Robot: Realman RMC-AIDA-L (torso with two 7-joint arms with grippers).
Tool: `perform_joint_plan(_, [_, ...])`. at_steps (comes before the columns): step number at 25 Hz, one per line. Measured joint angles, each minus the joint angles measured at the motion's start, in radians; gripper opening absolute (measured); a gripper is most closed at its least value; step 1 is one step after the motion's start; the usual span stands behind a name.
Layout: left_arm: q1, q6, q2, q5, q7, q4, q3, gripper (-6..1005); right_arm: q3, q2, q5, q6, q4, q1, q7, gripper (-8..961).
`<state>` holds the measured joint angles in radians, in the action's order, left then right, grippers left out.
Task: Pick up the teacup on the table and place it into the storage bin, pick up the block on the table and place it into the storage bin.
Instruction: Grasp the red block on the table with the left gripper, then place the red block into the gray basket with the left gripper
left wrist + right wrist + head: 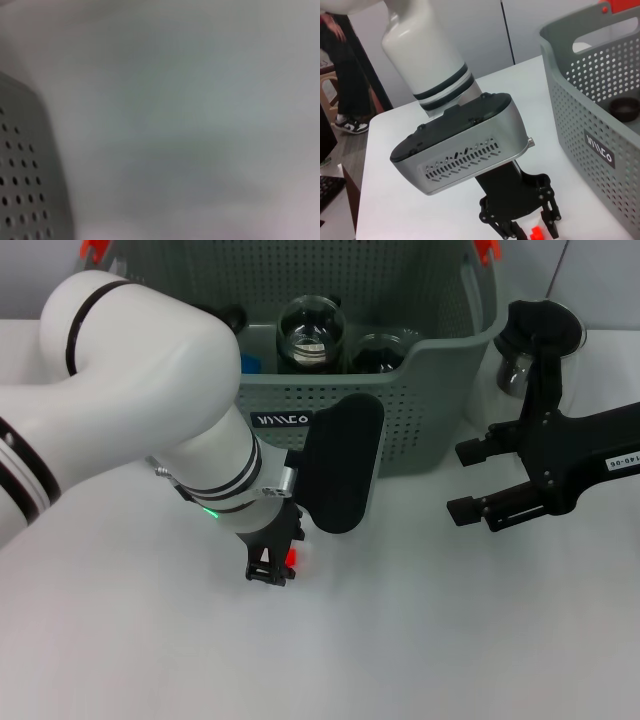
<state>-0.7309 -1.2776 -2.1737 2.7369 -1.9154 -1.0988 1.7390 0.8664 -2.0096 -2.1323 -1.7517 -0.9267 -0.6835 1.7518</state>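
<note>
In the head view the left gripper (274, 567) stood low at centre, fingers astride the red block (291, 558), below the storage bin (420, 390), while the right gripper (470, 480) hung spread and empty at right; the left wrist view showed only the bin's wall at lower left; the right wrist view showed the block at the bottom edge between those fingers.

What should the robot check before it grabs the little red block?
1. Left tool down at the red block: ok, the fingers sit either side of it.
2. Block gripped: cannot tell, the tool hides the contact.
3. Storage bin near the block: ok, just behind it.
4. Room left in the bin: ok, though a glass teacup and dark items sit inside.
5. Right tool out of the way: ok, open, off to the right.
</note>
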Motion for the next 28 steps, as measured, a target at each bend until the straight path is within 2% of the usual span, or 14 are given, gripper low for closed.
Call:
perform_joint_plan(7, [-0.006,0.003,0.000,0.002,-0.006,0.017,-0.005,362,0.000,0.000,0.000,0.000,0.000,0.001,0.000,862])
perform_joint_plan(19, [-0.012,-0.011,0.000,0.000,-0.016,0.015,-0.007,213,0.000,0.000,0.000,-0.001,-0.002,0.004,0.000,816])
perform_joint_plan(28, [-0.018,-0.041,0.000,-0.009,-0.017,0.006,-0.007,168,-0.008,0.000,0.002,-0.006,-0.004,0.006,-0.004,817])
